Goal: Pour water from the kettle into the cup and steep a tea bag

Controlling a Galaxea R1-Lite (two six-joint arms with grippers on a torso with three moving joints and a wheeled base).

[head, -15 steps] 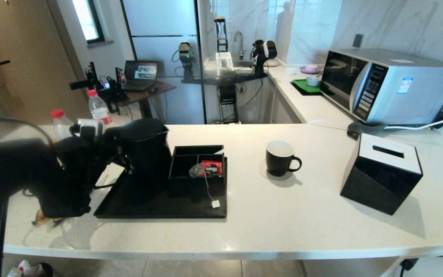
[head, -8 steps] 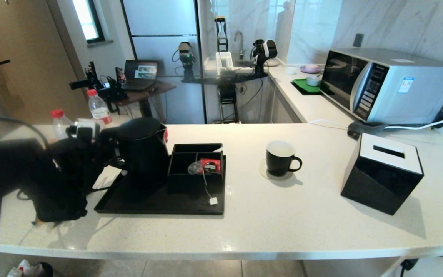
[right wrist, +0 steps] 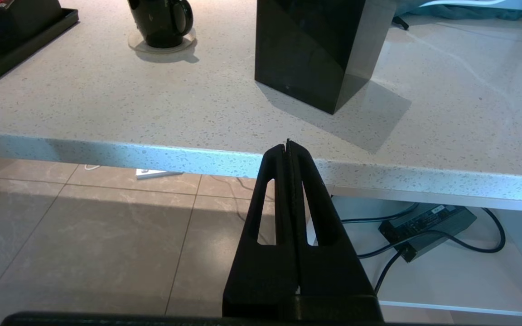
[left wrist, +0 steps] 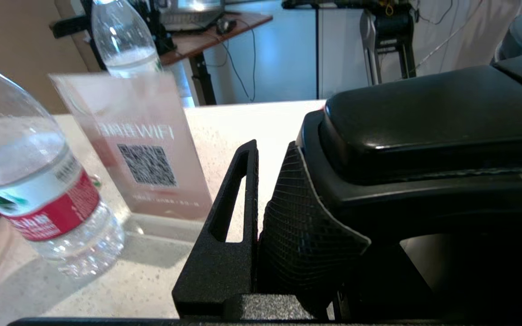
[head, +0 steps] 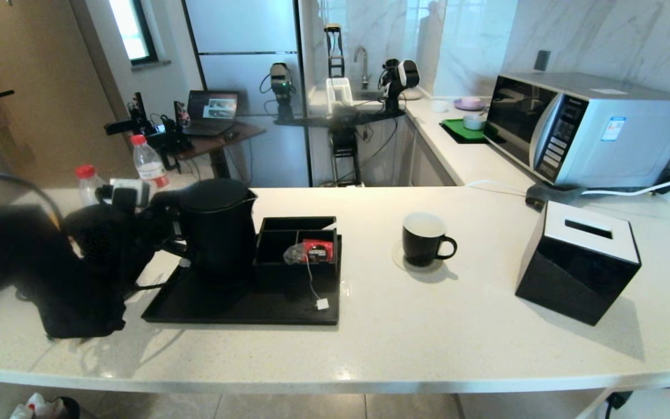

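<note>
Left gripper [head: 163, 233] is clamped on the kettle [head: 218, 230] handle, fingers [left wrist: 224, 235] pinching it from both sides. Kettle sits upright at the tray's [head: 242, 305] left end, on the counter's [head: 428, 326] left part. Tea bag [head: 297, 255] lies in the black organizer [head: 297, 265] on the tray, tag hanging over the front. Cup [head: 425, 238] stands on a coaster mid-counter. Right gripper [right wrist: 288, 149] is out past the counter's front edge, fingers pressed together.
</note>
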